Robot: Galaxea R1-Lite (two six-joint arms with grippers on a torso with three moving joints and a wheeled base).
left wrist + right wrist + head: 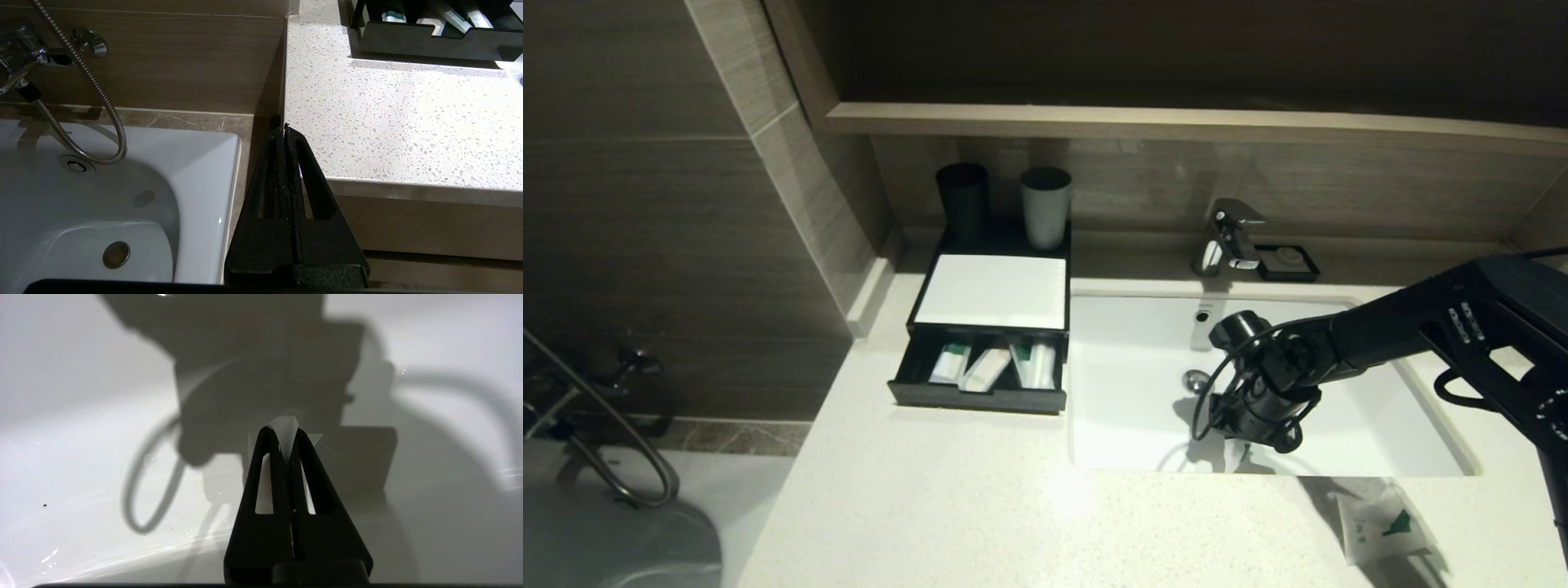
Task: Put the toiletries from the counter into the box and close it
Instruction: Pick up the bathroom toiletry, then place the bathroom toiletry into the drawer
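The squarish clear-and-white plastic packet with a green mark (1384, 524) lies flat on the pale cream speckled stone counter (980, 506), on the strip in front of the white rectangular basin (1372, 425), past the basin's front right corner and nearest the camera. Over the basin's front part the right gripper (1240, 451) points down into the bowl on its black arm, which reaches in from the right of the basin. Its black fingers (267, 457) are pressed together and pinch a small white, translucent piece of packet (286, 433) whose tip sticks out beyond them; what kind of packet it is cannot be told. To the left of the basin, touching its left rim, stands the low black rectangular box with a flat white panel (995, 291) on top. Its shallow black drawer (977, 396) is pulled out toward the counter's front edge, and three clear-and-white packets with green marks (992, 364) lie side by side in it. On the back part of the box's top, behind the white panel, a black cup (963, 201) and a grey cup (1045, 207) stand upright next to each other. Behind the basin's back rim rises a chrome tap (1227, 237), and just right of it sits a small black square soap dish (1287, 262). The left gripper (284, 130) hangs parked beyond the counter's left end, beside a white bathtub (122, 212), its two black fingers closed flat against each other with nothing between them.
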